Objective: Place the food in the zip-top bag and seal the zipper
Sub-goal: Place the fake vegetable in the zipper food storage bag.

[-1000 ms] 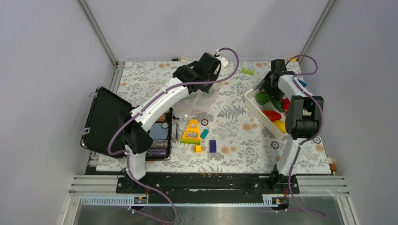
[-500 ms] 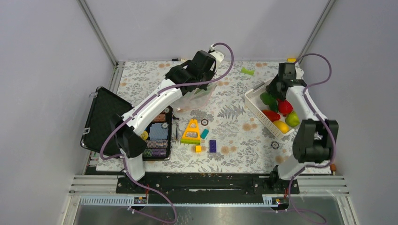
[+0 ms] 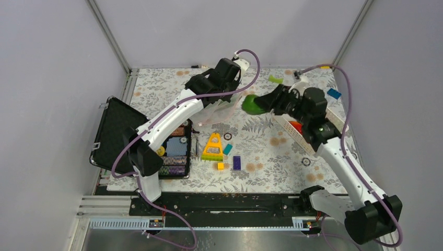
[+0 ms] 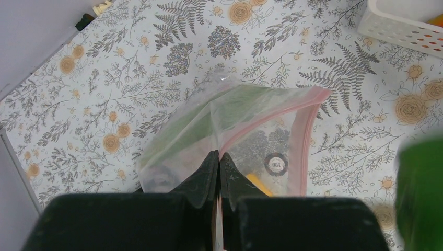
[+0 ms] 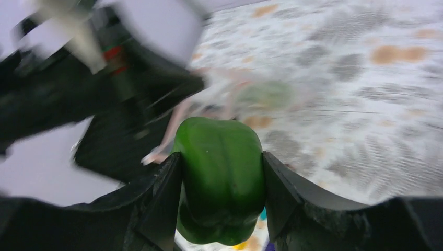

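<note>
One pepper is out of the basket: right gripper clamps it, swinging toward the bag pinched in left gripper.

Even, diffuse overhead light, soft faint shadows on the floral desk, top view sharp, left wrist view crisp on the clear bag, green pepper a defocused blur at its right edge, right wrist view motion-smeared behind the sharper green pepper
</note>
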You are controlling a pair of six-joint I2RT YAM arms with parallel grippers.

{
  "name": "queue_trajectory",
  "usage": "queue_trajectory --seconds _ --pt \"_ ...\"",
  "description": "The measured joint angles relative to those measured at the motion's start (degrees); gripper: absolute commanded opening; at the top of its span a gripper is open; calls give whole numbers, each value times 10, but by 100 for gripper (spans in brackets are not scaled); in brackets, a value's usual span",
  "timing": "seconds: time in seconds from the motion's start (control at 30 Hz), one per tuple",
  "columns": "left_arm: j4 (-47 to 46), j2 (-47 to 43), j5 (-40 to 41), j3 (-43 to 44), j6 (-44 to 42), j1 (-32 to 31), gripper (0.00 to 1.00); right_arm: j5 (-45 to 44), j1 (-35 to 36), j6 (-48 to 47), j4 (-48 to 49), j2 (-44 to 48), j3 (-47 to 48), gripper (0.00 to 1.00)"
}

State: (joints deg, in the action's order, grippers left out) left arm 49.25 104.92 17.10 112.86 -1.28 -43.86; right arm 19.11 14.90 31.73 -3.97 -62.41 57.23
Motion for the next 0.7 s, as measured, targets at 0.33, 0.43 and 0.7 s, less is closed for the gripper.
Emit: queue_trajectory --seconds 0.33,0.43,0.7 --pt "1 0 -4 0 21 4 0 38 190 37 236 -24 -73 9" --pt "1 0 -7 0 28 6 0 16 212 37 281 -57 -73 8" --pt "3 -4 -28 0 42 13 0 -96 247 11 318 -111 -74 8"
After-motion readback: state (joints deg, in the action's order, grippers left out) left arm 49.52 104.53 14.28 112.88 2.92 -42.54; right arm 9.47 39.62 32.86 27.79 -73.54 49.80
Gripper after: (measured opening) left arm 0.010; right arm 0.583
